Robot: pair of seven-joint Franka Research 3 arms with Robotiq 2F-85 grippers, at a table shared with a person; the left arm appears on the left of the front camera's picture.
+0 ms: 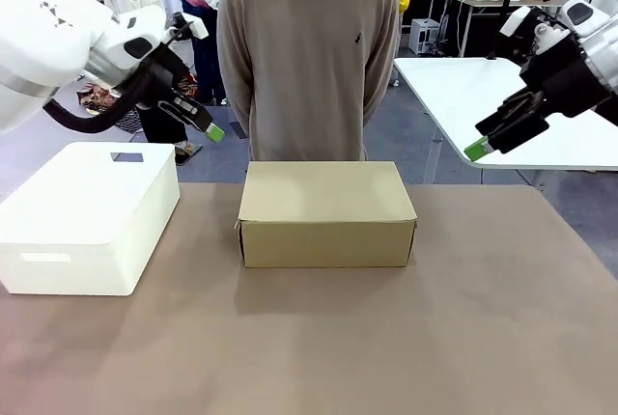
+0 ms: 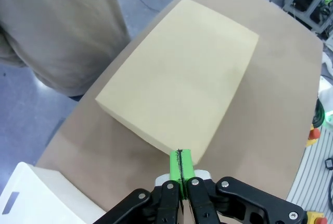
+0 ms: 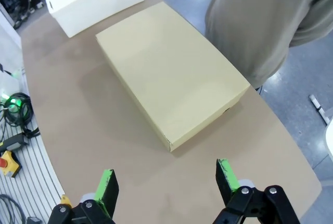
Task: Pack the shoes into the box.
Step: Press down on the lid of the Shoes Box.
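One closed cardboard box [image 1: 326, 212] sits mid-bench [image 1: 386, 338], one white plastic box [image 1: 87, 212] to its left. Two pincers hover above it: left pincer [image 1: 214, 132] pinched together, empty; right pincer [image 1: 475, 151] spread wide, empty.

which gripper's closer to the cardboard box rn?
Left, by a little. The left gripper, shut, hangs well above and off the box's near-left corner. The right gripper, open, hangs farther off past its near-right corner. Neither touches it.
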